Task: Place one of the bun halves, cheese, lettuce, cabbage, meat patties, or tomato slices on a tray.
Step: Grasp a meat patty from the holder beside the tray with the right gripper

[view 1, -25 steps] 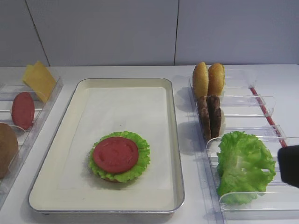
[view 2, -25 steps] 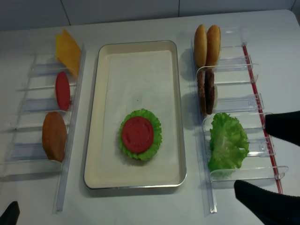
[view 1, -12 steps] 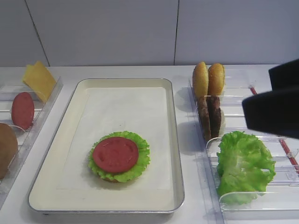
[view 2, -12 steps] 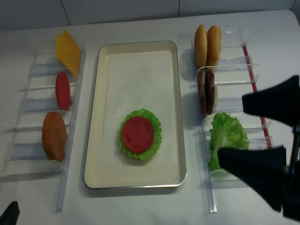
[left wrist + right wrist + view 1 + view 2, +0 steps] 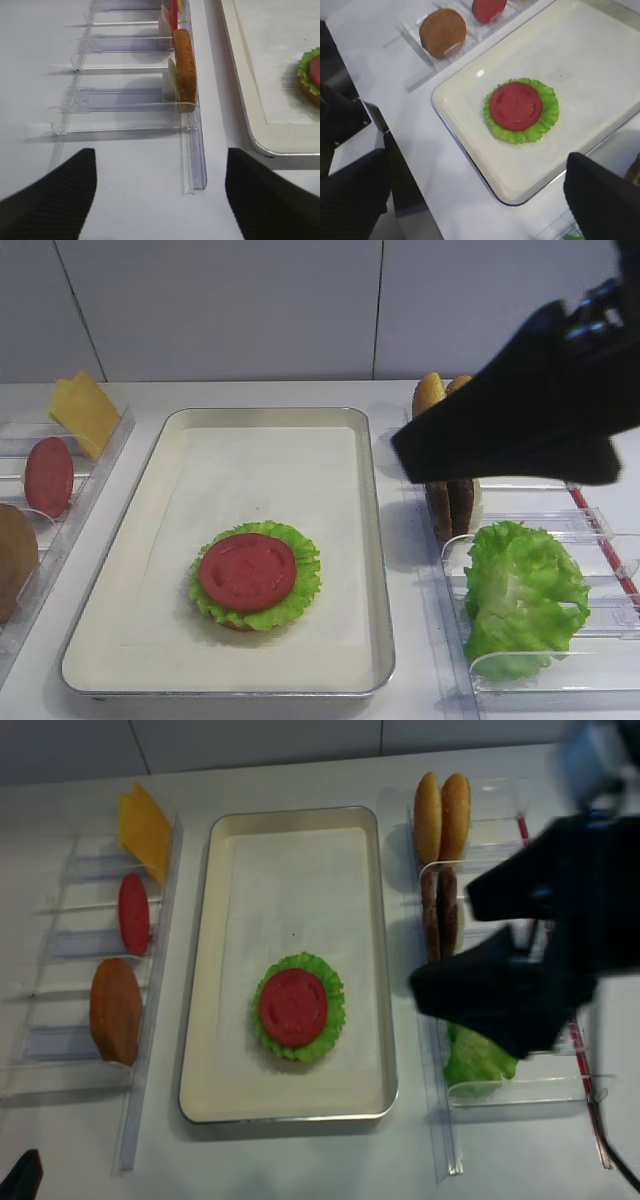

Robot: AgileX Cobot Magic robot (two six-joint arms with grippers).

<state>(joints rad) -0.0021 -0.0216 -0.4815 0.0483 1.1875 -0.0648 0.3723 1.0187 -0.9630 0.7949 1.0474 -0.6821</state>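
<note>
The large cream rectangular tray [image 5: 290, 860] already carries a ruffled green lettuce leaf [image 5: 333, 1020] with a flat red tomato slice [image 5: 293, 1006] on top, towards six o'clock. The black right gripper [image 5: 455, 955], jaws released and empty, hangs above the clear plastic rack [image 5: 500, 855] at three o'clock, where the dark brown rough meat patties [image 5: 438, 915] stand on edge, probably for easy pinching. The left gripper [image 5: 160, 187] rests open above the counter [image 5: 30, 60].

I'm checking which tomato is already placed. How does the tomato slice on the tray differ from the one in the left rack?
The tomato slice on the tray lies flat on lettuce; the rack's tomato slice stands on edge, alone in its slot. From above, the first shows its round face, the second mostly its edge. Both are smooth red discs.
</note>
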